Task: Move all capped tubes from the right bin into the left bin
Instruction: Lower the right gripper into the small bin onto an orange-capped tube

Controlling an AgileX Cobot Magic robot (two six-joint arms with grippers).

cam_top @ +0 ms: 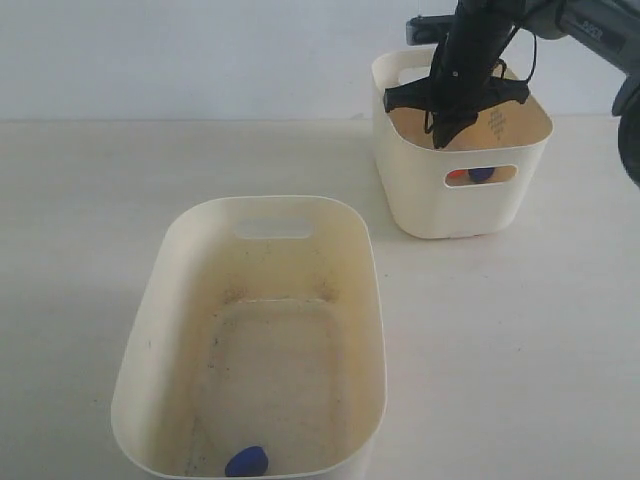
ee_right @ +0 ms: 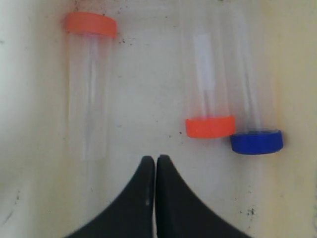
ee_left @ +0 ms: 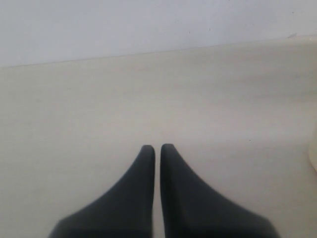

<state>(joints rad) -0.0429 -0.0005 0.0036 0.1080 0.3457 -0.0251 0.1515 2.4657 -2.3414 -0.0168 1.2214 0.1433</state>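
The place looks like a laboratory or a robot test station. A plain, pale counter (cam_top: 80,300) fills most of the exterior view and meets a bare white wall (cam_top: 200,50) along the top of the frame. Two cream plastic tubs stand on it: the left bin (cam_top: 165,330) in the lower middle, its floor speckled with dark grime, and the right bin (cam_top: 420,200) in the upper right. In the right wrist view, clear capped tubes (ee_right: 205,84) with orange and blue screw caps, of the sample-holding kind, lie on a bin floor. A black robot arm (cam_top: 590,25) enters at the upper right corner of the exterior view, its tool (cam_top: 445,138) down inside the right bin.
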